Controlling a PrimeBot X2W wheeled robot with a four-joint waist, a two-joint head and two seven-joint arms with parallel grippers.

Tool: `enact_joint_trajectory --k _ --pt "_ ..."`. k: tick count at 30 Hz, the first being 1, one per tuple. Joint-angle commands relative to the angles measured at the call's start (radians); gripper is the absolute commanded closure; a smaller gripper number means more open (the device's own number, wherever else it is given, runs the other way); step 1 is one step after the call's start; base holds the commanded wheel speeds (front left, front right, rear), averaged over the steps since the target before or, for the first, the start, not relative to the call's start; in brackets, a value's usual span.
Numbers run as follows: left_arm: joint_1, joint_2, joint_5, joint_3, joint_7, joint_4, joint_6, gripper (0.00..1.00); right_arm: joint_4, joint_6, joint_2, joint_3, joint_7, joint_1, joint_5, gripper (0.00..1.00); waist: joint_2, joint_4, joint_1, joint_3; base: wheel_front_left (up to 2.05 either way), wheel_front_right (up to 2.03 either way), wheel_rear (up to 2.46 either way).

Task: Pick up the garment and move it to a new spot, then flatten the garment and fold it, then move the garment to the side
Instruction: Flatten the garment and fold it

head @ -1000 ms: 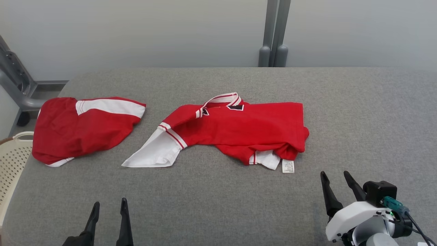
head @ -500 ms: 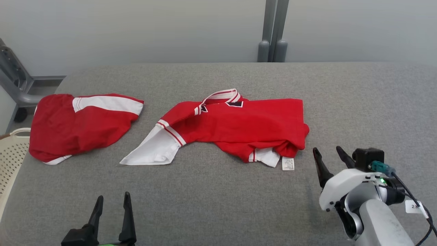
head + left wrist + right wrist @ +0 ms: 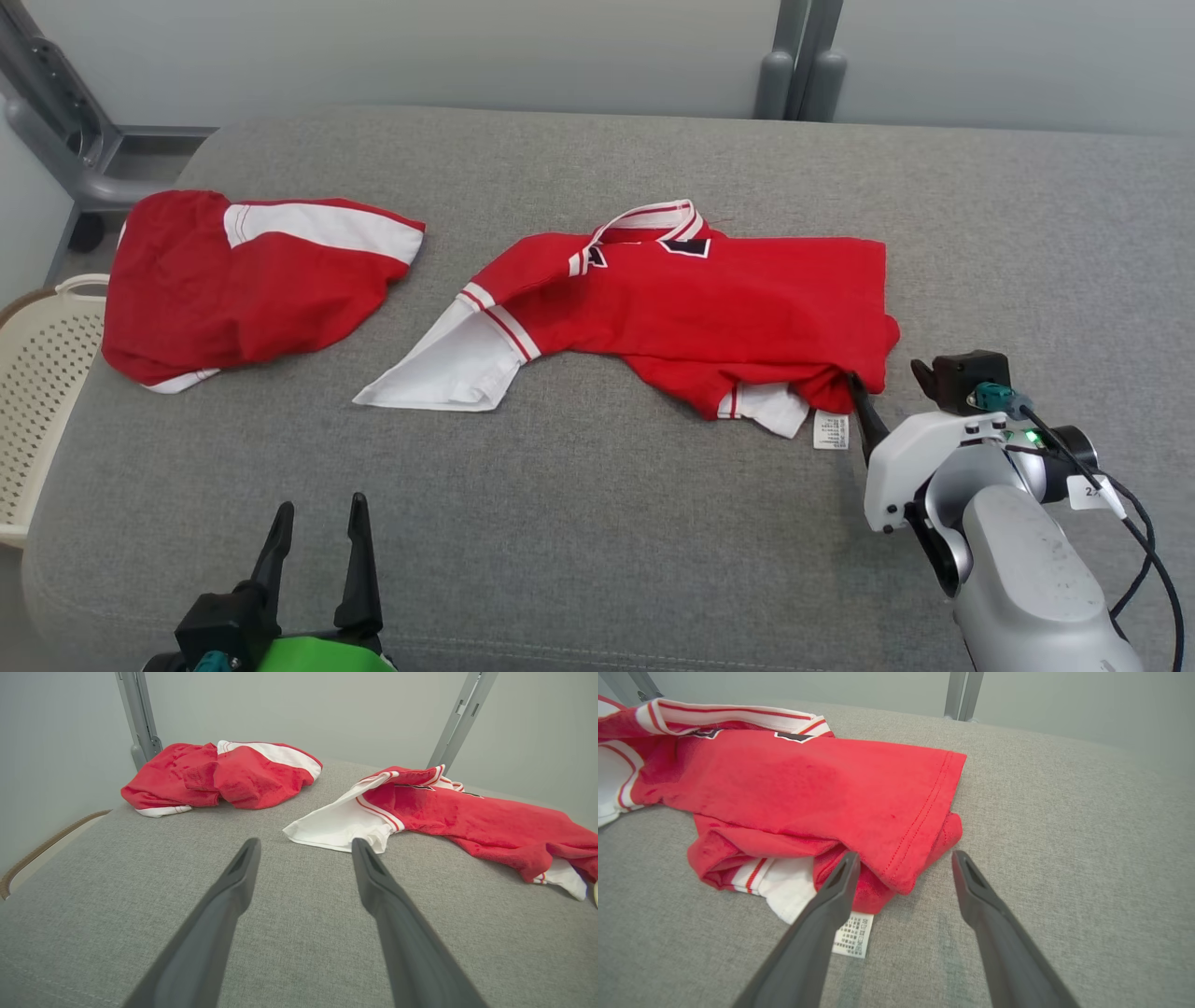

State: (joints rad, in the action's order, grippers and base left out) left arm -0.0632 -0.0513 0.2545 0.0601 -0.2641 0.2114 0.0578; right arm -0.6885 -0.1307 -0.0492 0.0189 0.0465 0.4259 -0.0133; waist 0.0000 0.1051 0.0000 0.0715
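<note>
Both pairs of jaws are standing wide apart and gripping nothing. At the garment's [image 3: 709, 308] near right corner the right gripper [image 3: 885, 375] is straddling the bunched hem [image 3: 924, 812]; whether a finger is touching cloth cannot be told. Near the front edge the left gripper [image 3: 321, 506] is hovering, apart from the fabric.

Carrying everything is the grey padded surface [image 3: 597, 541]. The garment, a red shirt with white sleeves, is lying crumpled across its middle, striped collar [image 3: 653, 217] toward the far side. Well apart on the left a second red garment [image 3: 252, 280] is lying, with a pale basket [image 3: 42, 373] standing beside the left edge. At the near hem a care label [image 3: 830, 431] is poking out.

Judgement: the pick-up is in hand, with no grasp yet made. The next move is calling for the right jaws to advance over the hem corner and close on several layers, not on the label alone.

Right wrist view is showing the stitched hem corner lying between the fingers, which the head view is leaving unclear. Left wrist view is showing the white sleeve [image 3: 336, 828] lying in line with the left fingers.
</note>
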Motion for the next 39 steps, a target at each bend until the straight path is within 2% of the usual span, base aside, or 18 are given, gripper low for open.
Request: enact_joint_trajectory --k 1,8,9,10,11,12,13,18,25,32,39 --pt "0.021 0.000 0.005 0.001 0.000 0.000 0.000 0.00 -0.025 0.000 -0.003 0.001 0.013 0.021 -0.013 0.00 0.0000 0.022 0.0000 0.027 0.00 0.00 0.00" --pt "0.040 0.000 0.012 0.002 0.000 -0.001 -0.003 0.00 -0.076 0.000 -0.003 0.019 0.042 0.057 -0.040 0.00 0.0000 0.037 0.0000 0.058 0.00 0.00 0.00" --pt "0.041 0.000 0.013 0.002 0.000 -0.001 -0.004 0.00 -0.083 0.000 -0.003 0.020 0.047 0.061 -0.044 0.06 0.0000 0.038 0.0000 0.062 0.00 0.00 0.00" --pt "0.043 0.000 0.014 0.003 0.000 -0.002 -0.006 0.00 -0.091 0.000 -0.003 0.021 0.051 0.064 -0.041 0.19 0.0000 0.039 0.0000 0.065 0.00 0.00 0.00" --pt "0.045 0.000 0.014 0.003 0.000 -0.003 -0.007 0.00 -0.097 0.000 -0.003 0.023 0.056 0.068 -0.040 0.50 0.0000 0.039 0.0000 0.067 0.00 0.00 0.00" --pt "0.047 0.000 0.015 0.004 0.000 -0.002 -0.008 0.00 -0.103 0.000 -0.003 0.024 0.059 0.071 -0.042 0.71 0.0000 0.039 0.0000 0.069 0.00 0.00 0.00" --pt "0.049 0.000 0.017 0.005 0.000 -0.001 -0.009 0.00 -0.108 0.000 -0.003 0.029 0.067 0.074 -0.040 1.00 0.0000 0.039 0.0000 0.071 0.00 0.00 0.00" --pt "0.052 0.000 0.025 0.007 0.000 0.001 -0.017 0.00 -0.126 0.000 -0.003 0.043 0.095 0.067 -0.034 1.00 0.0000 0.029 0.0000 0.067 0.00 0.00 0.00" --pt "0.037 0.000 0.036 0.009 0.000 0.008 -0.024 0.00 -0.107 0.000 -0.003 0.114 0.117 0.030 -0.092 1.00 0.0000 0.004 0.0000 0.039 0.00 0.00 0.00" --pt "0.027 0.000 0.041 0.003 0.000 0.012 -0.027 0.00 -0.022 0.001 -0.008 0.208 0.108 -0.020 -0.161 1.00 0.0000 -0.019 0.0000 0.020 0.00 0.00 0.00" --pt "0.029 0.000 0.041 -0.004 0.000 0.018 -0.019 0.00 0.070 0.001 -0.043 0.281 0.054 -0.078 -0.168 1.00 0.0000 -0.031 0.0000 0.015 0.00 0.00 0.00"
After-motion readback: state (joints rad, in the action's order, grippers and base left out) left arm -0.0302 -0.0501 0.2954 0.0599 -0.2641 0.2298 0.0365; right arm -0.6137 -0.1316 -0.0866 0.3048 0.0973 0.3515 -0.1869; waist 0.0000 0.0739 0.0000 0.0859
